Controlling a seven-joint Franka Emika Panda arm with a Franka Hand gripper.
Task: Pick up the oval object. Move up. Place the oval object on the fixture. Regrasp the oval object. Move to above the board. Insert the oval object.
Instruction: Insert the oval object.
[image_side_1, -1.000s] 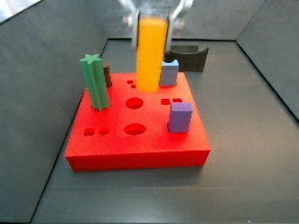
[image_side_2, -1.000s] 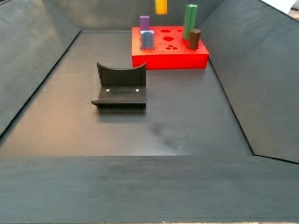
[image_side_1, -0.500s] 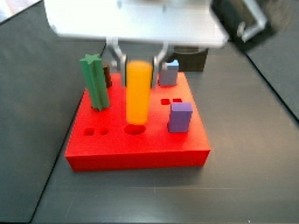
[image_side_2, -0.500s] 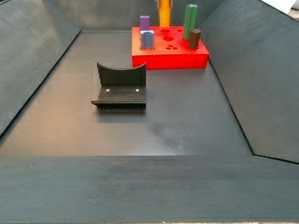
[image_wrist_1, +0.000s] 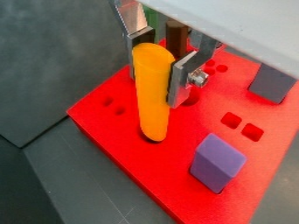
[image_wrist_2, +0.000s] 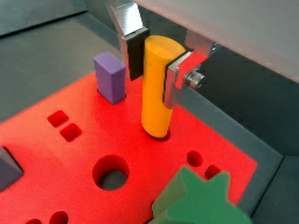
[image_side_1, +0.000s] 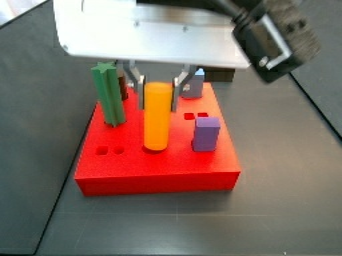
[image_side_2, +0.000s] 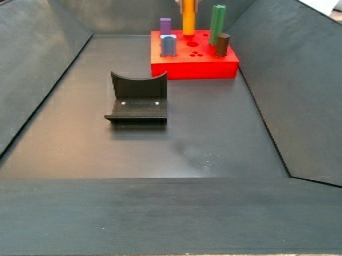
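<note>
The hand (image_wrist_1: 160, 63) is positioned directly above the board (image_wrist_1: 128, 149), with its two flat silver fingers (image_wrist_1: 184, 77) closed against the upper part of the oval object (image_wrist_1: 151, 92). In both wrist views one plate is seen on each side of the peg's top, and a screw head is visible on the nearer plate (image_wrist_2: 177, 79). In a side view the hand (image_side_1: 158, 76) is partly covered by the pale wrist housing above it.

The oval object (image_wrist_2: 158, 87) is a smooth yellow-orange peg with a rounded top and an oval section. It is held upright, and its lower end is just over a hole in the red top face of the board (image_wrist_2: 70, 166). In a side view the oval object (image_side_1: 158, 117) is seen standing at about the middle of the board (image_side_1: 154, 175), its top reaching up between the fingers.

Around it, a green star-topped post (image_side_1: 108, 94) stands on the board to one side and a purple square peg (image_side_1: 206, 133) to the other. A second purple-grey peg (image_wrist_1: 275, 80) stands further back. Empty round and small square holes are visible in the board's top face.

The fixture (image_side_2: 136, 98), a dark block with a curved cradle, stands on the floor (image_side_2: 174, 150) well apart from the board (image_side_2: 195, 66) and carries nothing.
</note>
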